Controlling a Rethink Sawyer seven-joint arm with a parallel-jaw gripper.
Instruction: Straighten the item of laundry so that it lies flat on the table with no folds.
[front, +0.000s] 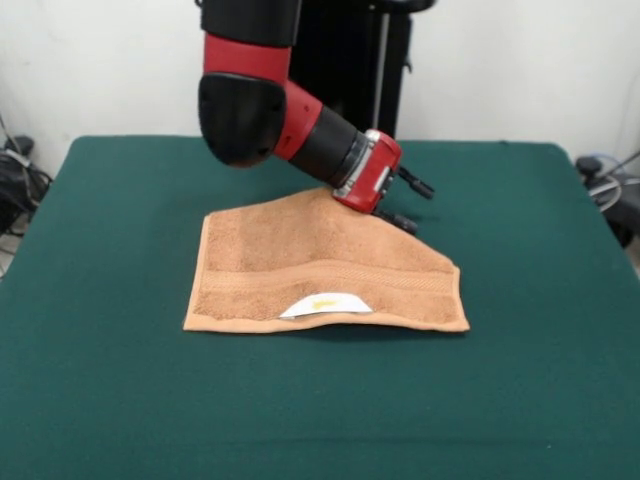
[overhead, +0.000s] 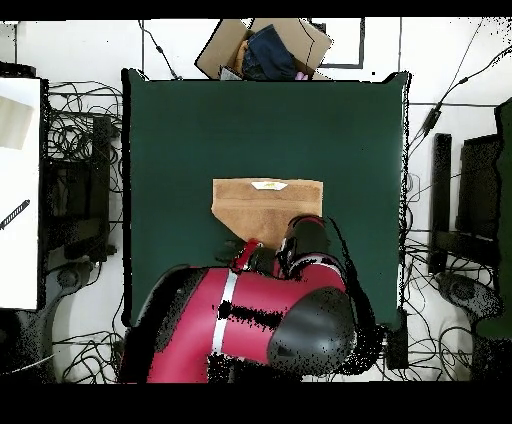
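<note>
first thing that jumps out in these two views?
The red and black arm coming down onto the far edge of the orange-tan towel, its gripper low at the cloth there. The towel sits mid-table on the green table, its far right corner missing, apparently folded, with a white label at its near edge. The jaws are open.

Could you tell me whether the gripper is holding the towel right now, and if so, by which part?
It is not holding it: the gripper sits at the raised far edge of the towel, but its jaws are open.
</note>
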